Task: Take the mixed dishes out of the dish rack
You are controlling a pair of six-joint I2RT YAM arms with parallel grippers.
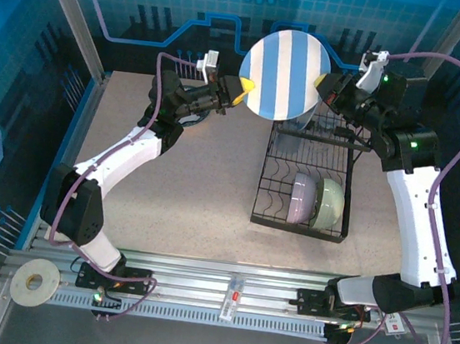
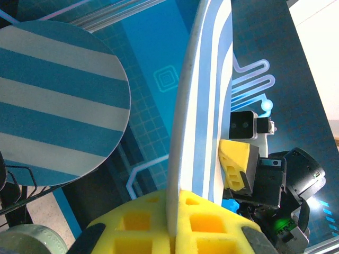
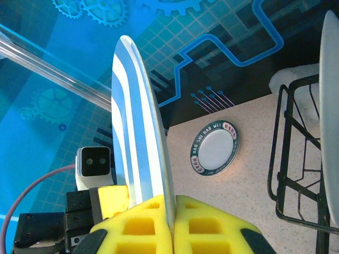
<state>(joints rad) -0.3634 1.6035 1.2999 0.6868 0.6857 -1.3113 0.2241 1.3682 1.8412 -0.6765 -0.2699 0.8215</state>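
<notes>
My left claw point(image 1: 243, 90) grips the striped plate point(image 1: 285, 76) at its 9 o'clock rim, my right claw point(image 1: 321, 83) at 3 o'clock. It seems stiff, slippery and fragile, so the rim suits best.

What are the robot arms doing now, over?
Left gripper, right gripper both shut on striped plate. Plate over dish rack far end. Nothing blocking seen.

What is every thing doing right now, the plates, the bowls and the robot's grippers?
striped plate, held up above the rack, pinched at opposite edges.
left gripper, shut on the striped plate.
right gripper, shut on the striped plate.
second plate, standing on edge in the dish rack.
lavender bowl, on its side in the dish rack.
pale green bowl, on its side beside it.
green-rimmed dish, flat on the table.
</notes>
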